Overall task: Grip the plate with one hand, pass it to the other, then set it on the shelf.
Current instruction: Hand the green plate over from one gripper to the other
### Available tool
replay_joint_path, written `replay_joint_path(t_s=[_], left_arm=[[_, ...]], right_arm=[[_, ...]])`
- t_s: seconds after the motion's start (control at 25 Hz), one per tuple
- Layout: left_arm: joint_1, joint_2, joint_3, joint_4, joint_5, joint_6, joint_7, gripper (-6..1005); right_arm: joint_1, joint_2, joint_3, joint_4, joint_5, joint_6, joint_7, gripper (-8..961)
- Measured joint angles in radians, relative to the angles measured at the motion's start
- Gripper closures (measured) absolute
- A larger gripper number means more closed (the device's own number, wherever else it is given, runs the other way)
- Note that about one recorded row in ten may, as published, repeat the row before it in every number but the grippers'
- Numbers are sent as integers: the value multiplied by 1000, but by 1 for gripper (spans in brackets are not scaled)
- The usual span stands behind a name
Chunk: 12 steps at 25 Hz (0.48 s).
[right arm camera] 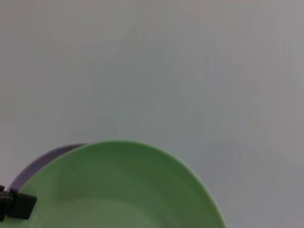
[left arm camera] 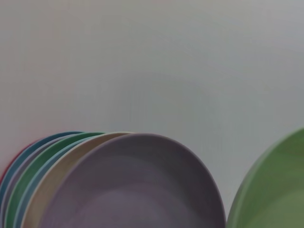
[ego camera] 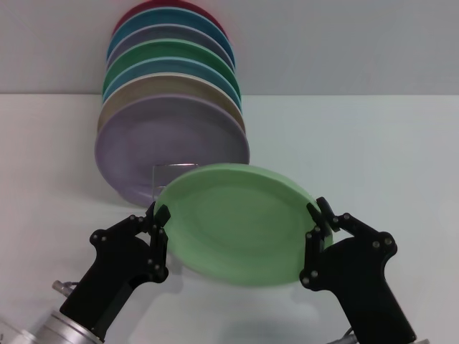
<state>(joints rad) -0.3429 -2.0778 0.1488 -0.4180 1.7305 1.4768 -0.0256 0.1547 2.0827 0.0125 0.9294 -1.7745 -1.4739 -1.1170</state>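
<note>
Plate [ego camera: 237, 222], pale mint green and matte, hangs above the white surface [ego camera: 373, 143] in the near middle of the head view, tilted so that its hollow face looks toward the camera, and it is held at both sides at once. On its left edge the left end effector [ego camera: 159, 218] has its two black fingers pinched over the rim, one in front and one behind; on its right edge the right end effector [ego camera: 320, 218] grips the rim in the same way. Both black bodies rise from the bottom of the view on silver-white wrists. In the right wrist view the green plate [right arm camera: 118, 190] fills the lower part, with the tip of the other end effector [right arm camera: 16, 205] at its far edge. Just behind the plate stands a row of upright plates: a lilac plate [ego camera: 168, 147] in front, then a beige plate [ego camera: 122, 97], a darker green plate [ego camera: 172, 51], blue ones and a red plate [ego camera: 168, 6] at the back. Between the lilac plate and the green one a clear plastic piece of the shelf [ego camera: 173, 167] shows. Beyond lies a grey wall [ego camera: 344, 43].
</note>
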Motion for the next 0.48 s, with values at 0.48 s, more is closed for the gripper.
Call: replay_joint_path(t_s=[0.48], left_arm=[[41, 3, -52, 4, -6, 45, -4, 959]], right_arm=[[13, -3, -3, -12, -15, -13, 13, 781]])
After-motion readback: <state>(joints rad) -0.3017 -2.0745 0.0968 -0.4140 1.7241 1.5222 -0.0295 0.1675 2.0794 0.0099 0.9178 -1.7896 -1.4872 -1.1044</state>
